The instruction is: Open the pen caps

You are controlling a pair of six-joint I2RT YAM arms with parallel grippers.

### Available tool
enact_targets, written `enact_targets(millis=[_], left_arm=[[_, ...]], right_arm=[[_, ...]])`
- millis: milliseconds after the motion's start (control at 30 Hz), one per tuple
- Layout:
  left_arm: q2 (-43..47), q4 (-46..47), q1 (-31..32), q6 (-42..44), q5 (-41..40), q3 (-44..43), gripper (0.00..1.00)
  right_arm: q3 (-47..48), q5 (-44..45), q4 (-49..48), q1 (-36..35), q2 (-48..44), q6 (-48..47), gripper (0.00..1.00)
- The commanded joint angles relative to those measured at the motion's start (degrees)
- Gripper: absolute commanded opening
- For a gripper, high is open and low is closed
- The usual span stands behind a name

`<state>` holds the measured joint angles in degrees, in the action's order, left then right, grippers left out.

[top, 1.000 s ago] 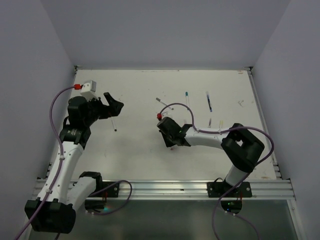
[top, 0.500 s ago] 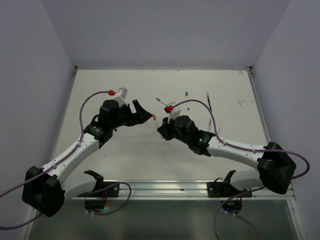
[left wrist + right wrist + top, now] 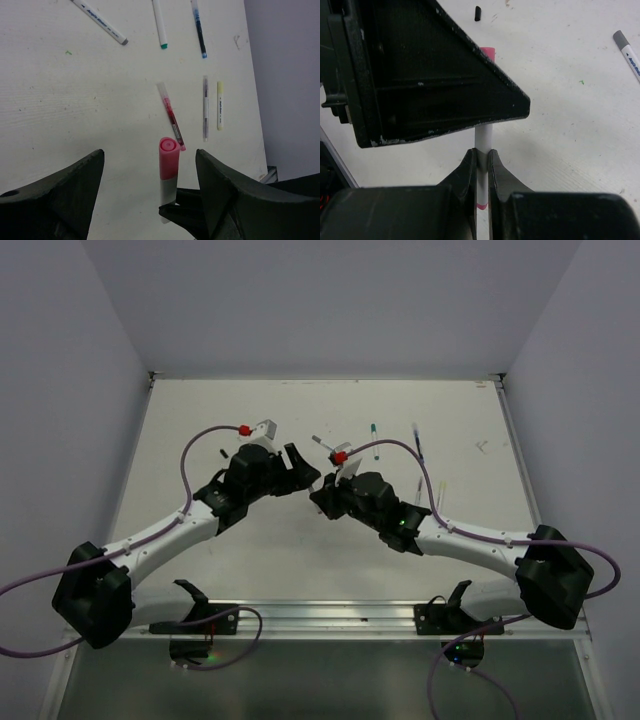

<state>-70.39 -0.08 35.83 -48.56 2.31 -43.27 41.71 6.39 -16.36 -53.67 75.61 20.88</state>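
My right gripper (image 3: 483, 152) is shut on the white barrel of a pen (image 3: 484, 137), holding it off the table. The pen's pink cap (image 3: 169, 157) points toward the left wrist camera. My left gripper (image 3: 149, 159) is open, one jaw on each side of the pink cap with a gap on both sides. In the top view the left gripper (image 3: 300, 472) and right gripper (image 3: 320, 498) meet nose to nose mid-table. In the right wrist view a left finger (image 3: 420, 75) hides most of the cap (image 3: 487, 51).
Several pens lie on the table beyond: a grey-capped white pen (image 3: 100, 22), a green-tipped one (image 3: 160, 25), a blue one (image 3: 198, 27), a red one (image 3: 171, 117), a thin grey one (image 3: 205, 107) and a yellow one (image 3: 220, 105). A small black cap (image 3: 478, 13) lies loose.
My left arm has swung right from the table's left side to the raised pen, its jaws narrowing around the pink cap. The right arm lifted the pen earlier and now holds still.
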Motion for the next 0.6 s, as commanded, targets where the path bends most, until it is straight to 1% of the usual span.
enact_targets(millis=[0, 233, 333, 533, 567], left_arm=[[0.17, 4.47, 0.55, -1.28, -5.2, -2.88, 0.75], [-1.06, 6.23, 0.9, -1.1, -5.47, -3.14, 0.64], [-1.41, 6.67, 1.34, -0.84, -5.91, -3.14, 0.55], [-2.03, 7.46, 1.61, -0.31, -6.88, -3.05, 0.52], [-2.12, 7.55, 1.69, -0.22, -6.88, -3.14, 0.5]], right_arm=[[-0.05, -1.03, -3.59, -0.3, -0.12, -0.93, 0.0], [0.12, -2.35, -4.21, -0.56, 1.03, -0.49, 0.0], [0.38, -2.7, -4.21, -0.73, 1.29, -0.49, 0.0], [0.65, -3.32, -4.29, -1.08, 1.82, -0.41, 0.0], [0.65, -3.32, -4.29, -1.09, 1.82, -0.41, 0.0]])
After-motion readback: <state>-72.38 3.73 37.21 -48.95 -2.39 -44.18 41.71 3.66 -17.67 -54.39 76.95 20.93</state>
